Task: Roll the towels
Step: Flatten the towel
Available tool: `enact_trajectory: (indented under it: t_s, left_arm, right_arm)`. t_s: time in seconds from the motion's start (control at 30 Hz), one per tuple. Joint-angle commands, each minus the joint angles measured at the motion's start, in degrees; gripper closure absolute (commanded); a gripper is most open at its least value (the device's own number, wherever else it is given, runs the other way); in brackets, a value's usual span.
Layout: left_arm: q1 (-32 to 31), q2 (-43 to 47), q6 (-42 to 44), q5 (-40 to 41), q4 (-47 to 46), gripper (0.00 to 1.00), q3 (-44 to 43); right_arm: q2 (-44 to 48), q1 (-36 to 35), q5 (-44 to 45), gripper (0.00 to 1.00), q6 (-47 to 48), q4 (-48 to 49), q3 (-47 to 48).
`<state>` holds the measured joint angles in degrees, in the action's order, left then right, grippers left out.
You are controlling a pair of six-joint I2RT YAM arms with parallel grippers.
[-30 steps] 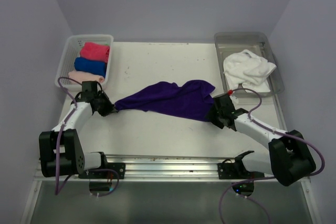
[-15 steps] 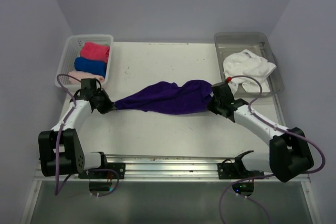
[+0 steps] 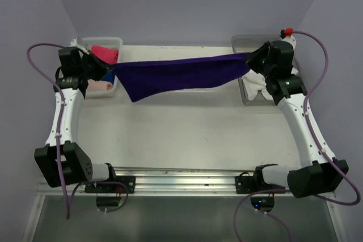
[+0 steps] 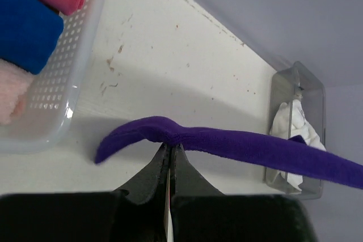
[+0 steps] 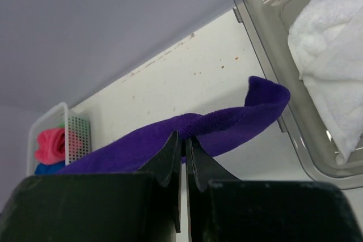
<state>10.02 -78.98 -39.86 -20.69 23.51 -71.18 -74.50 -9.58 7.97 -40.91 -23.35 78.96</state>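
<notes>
A purple towel (image 3: 178, 75) hangs stretched in the air across the back of the table, sagging lower toward its left half. My left gripper (image 3: 109, 67) is shut on the towel's left end (image 4: 170, 137), just beside the white basket (image 3: 112, 42). My right gripper (image 3: 251, 59) is shut on the right end (image 5: 193, 126), over the near-left rim of the clear bin (image 3: 241, 86). A crumpled white towel (image 3: 258, 80) lies in that bin. The basket holds a rolled red towel (image 3: 105, 54), a rolled blue towel (image 4: 25, 26) and a pale pink one (image 3: 97, 85).
The white tabletop (image 3: 187, 128) lies below the hanging towel. The basket stands at the back left corner and the clear bin at the back right. Grey walls close in on three sides. A metal rail (image 3: 181, 173) with the arm bases runs along the near edge.
Both arms have risen and drawn apart toward the back corners, lifting the purple towel off the table and pulling it taut. The right gripper closed on its end.
</notes>
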Motion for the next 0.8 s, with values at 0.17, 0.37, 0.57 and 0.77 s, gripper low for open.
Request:
enact_trajectory:
  t_s: [0.17,0.37,0.57,0.77]
  left_arm:
    - [2.64,10.42,4.52,-1.37,1.10,1.00,10.58]
    - [2.72,14.38,7.50,2.84,3.82,1.00,28.25]
    - [2.63,7.79,8.04,1.79,6.37,0.70,32.85]
    - [2.55,9.10,7.42,6.26,9.01,0.42,32.25]
  right_arm:
    - [14.54,0.53,-3.57,1.00,2.41,-5.64,-16.18]
    - [23.08,0.53,-5.85,1.00,1.09,-8.28,-35.08]
    - [24.66,0.53,-7.79,0.76,-1.37,-11.08,-46.43]
    - [28.70,0.44,-5.69,0.42,-2.42,-14.17,-47.76]
